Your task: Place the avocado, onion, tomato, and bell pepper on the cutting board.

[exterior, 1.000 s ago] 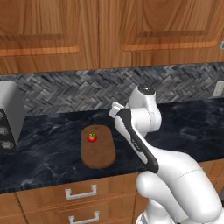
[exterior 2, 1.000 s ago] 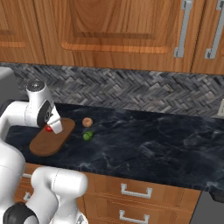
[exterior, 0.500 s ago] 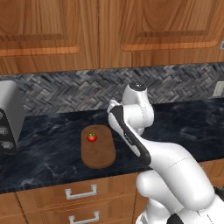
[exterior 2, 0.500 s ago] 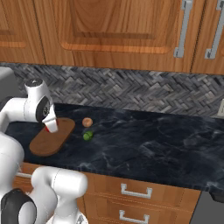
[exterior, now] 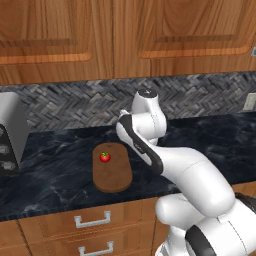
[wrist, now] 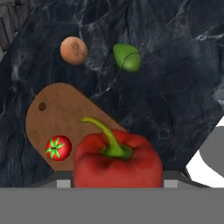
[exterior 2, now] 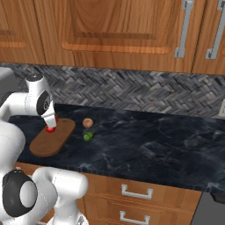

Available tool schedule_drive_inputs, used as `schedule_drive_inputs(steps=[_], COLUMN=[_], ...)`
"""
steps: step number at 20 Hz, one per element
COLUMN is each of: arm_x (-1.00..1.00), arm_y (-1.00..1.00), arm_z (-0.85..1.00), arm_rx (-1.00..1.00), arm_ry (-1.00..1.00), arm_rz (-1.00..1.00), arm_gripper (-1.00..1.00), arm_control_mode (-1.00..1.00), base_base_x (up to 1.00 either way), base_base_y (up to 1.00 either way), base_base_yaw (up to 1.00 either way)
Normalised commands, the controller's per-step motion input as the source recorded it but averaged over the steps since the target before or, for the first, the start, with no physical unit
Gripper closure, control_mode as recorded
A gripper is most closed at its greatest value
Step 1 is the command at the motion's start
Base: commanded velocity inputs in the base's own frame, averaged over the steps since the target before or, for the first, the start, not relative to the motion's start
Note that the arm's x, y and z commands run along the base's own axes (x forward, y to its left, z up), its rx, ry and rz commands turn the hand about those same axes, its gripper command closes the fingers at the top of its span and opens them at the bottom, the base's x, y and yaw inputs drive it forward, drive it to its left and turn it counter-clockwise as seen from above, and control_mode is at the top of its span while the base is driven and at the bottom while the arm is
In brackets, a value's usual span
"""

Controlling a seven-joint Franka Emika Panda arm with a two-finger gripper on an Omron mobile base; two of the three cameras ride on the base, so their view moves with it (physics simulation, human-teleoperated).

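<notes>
Your end effector (wrist: 117, 175) is grasping the bell pepper (wrist: 117, 159), which sits between the jaws at the bottom of the hand view, its green stem curling toward 11 o'clock. In the right base view the end effector (exterior 2: 51, 122) hangs just above the cutting board (exterior 2: 48, 139).

In the hand view, the cutting board (wrist: 61, 118) lies on the dark marbled desk (wrist: 175, 87), partly hidden behind the pepper. The tomato (wrist: 58, 148) rests on the board, at 9 o'clock from the pepper and just beside it. The same tomato (exterior: 105, 157) shows on the board (exterior: 112, 170) in the left base view, toward the board's far end.

Off the board on the bare desk, the onion (wrist: 73, 50) lies at 11 o'clock from the pepper and the avocado (wrist: 127, 57) at 12 o'clock, near each other but apart. In the right base view the onion (exterior 2: 88, 122) and avocado (exterior 2: 88, 136) sit just beside the board's right edge.

A grey appliance (exterior: 10, 132) stands at the desk's left end, well apart from the board. Nothing stands between the pepper and the open board surface.
</notes>
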Motion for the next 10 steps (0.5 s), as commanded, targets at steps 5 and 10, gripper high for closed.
schedule_drive_inputs(steps=[5, 10], arm_x=[0.15, 0.15], arm_y=[0.05, 0.08], arm_z=[-0.05, -0.11], arm_rx=[0.05, 0.06], arm_ry=[0.0, 0.0], arm_rz=[0.0, 0.0], arm_gripper=[1.0, 1.0], arm_control_mode=[-1.0, -1.0], base_base_x=[0.0, 0.0], base_base_y=[0.0, 0.0], base_base_yaw=[0.0, 0.0])
